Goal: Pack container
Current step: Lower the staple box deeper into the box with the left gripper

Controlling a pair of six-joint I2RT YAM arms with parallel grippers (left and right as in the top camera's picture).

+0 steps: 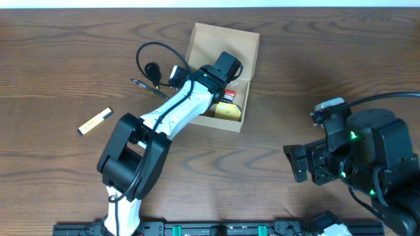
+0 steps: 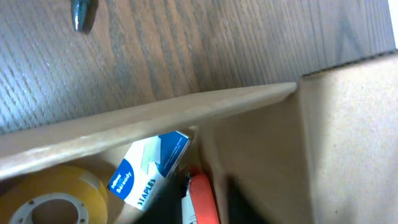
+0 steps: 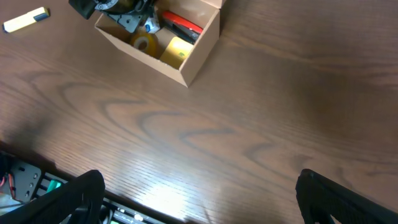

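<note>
Tan cardboard container [image 1: 223, 40] (one, flap open) near worktop's far edge, inside it one tape roll [image 2: 50, 193], one staples box [image 2: 149, 168], one red-orange item [image 2: 200, 190] half hidden, left gripper [image 2: 205, 211] narrow about it, grip unclear, right gripper [image 3: 199, 186] wide, empty, one yellow marker [image 1: 95, 121] toward left edge

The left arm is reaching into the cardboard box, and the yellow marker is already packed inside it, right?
Not quite. The left arm reaches into the cardboard box, but the yellow marker lies outside it on the table, as the overhead view shows.
</note>
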